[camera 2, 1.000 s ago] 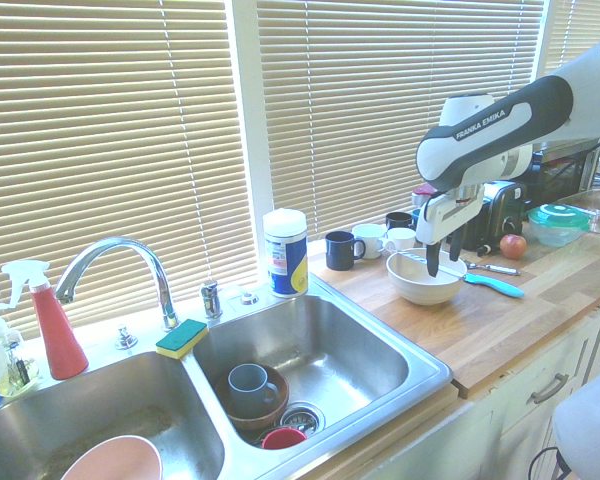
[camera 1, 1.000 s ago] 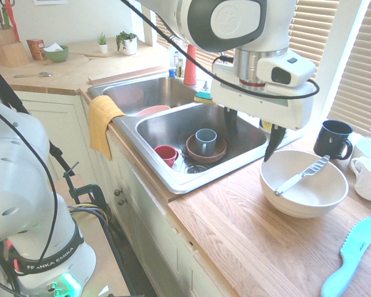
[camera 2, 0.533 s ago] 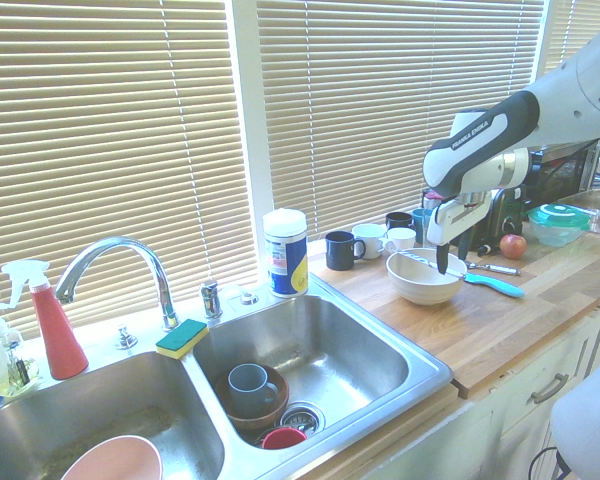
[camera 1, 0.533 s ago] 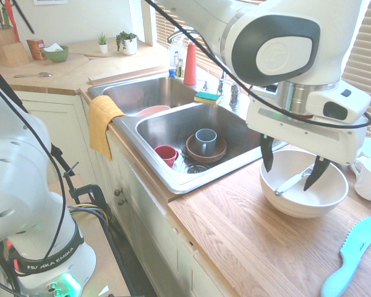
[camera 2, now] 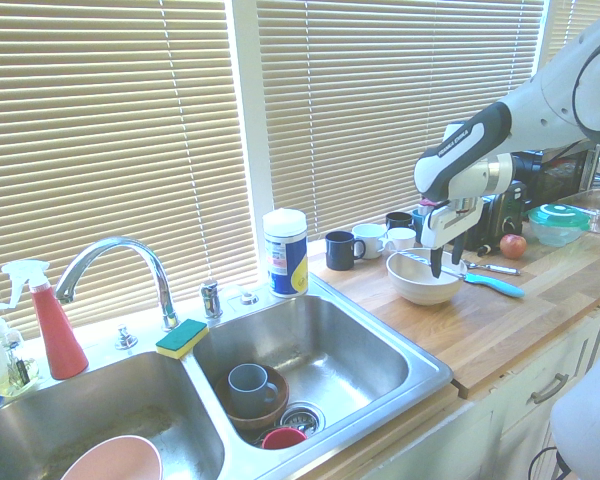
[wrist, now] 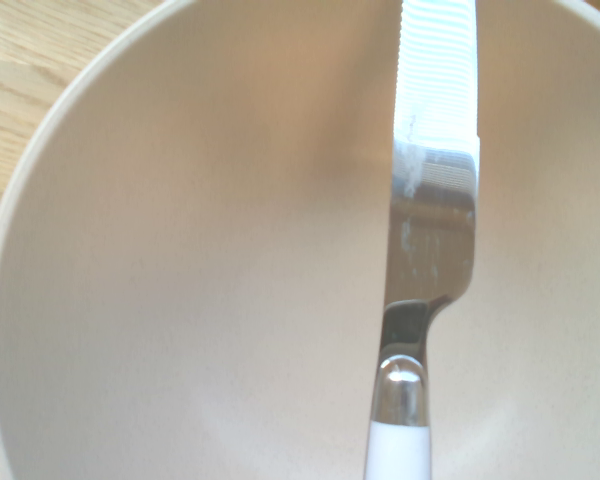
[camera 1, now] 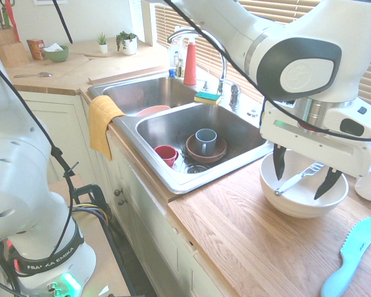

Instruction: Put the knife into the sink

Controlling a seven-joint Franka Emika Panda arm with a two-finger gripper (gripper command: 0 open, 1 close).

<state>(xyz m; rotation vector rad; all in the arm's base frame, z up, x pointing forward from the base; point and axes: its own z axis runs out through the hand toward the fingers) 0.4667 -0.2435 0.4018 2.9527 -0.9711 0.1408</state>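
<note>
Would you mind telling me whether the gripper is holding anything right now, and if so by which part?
Nothing is held. The gripper is open over the white bowl, straddling the knife.

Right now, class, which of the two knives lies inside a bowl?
The slim silver knife: it leans in the white bowl under the end effector, while the larger teal knife lies flat on the counter.

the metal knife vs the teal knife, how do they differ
The metal knife is slim and silvery; the teal knife is broader, one flat colour and looks like plastic. The metal knife leans inside the white bowl, its blade propped on the rim; the teal knife lies flat on the wooden counter. The open claw hangs over the metal knife, not the teal one. Both lie right of the sink.
</note>
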